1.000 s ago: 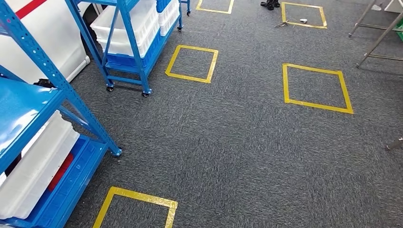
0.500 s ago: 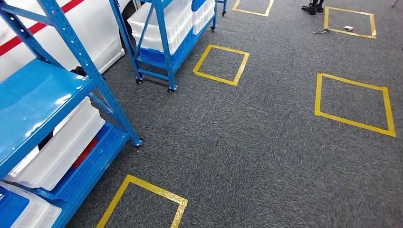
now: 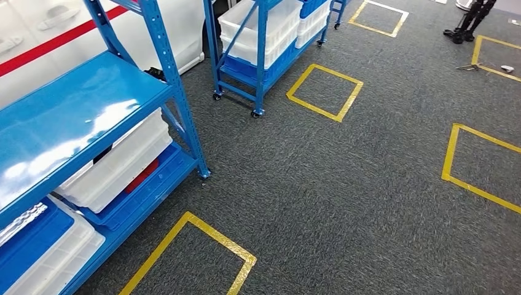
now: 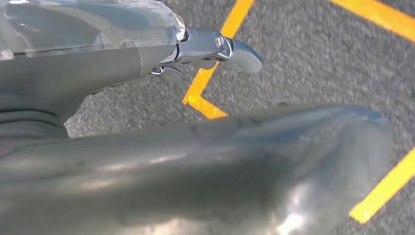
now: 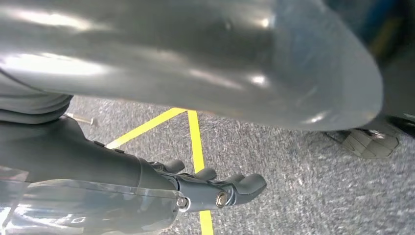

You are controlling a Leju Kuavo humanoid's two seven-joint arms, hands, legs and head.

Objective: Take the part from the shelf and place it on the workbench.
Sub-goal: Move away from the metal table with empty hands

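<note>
The whole head view is sliding right across the three pictures, so the camera is turning left toward the near blue steel shelf rack (image 3: 92, 117); the things themselves are not moving. More of its glossy middle shelf and the white plastic crates (image 3: 120, 163) on the lower tier is coming into view. The left hand (image 4: 215, 49) and right hand (image 5: 215, 188) are hanging over grey carpet (image 3: 344, 184) with yellow tape squares (image 3: 190, 255), fingers loosely curled, holding nothing. I cannot tell which item is the part; presumably it is lying on this rack, so the robot seems to be approaching for the pick.
</note>
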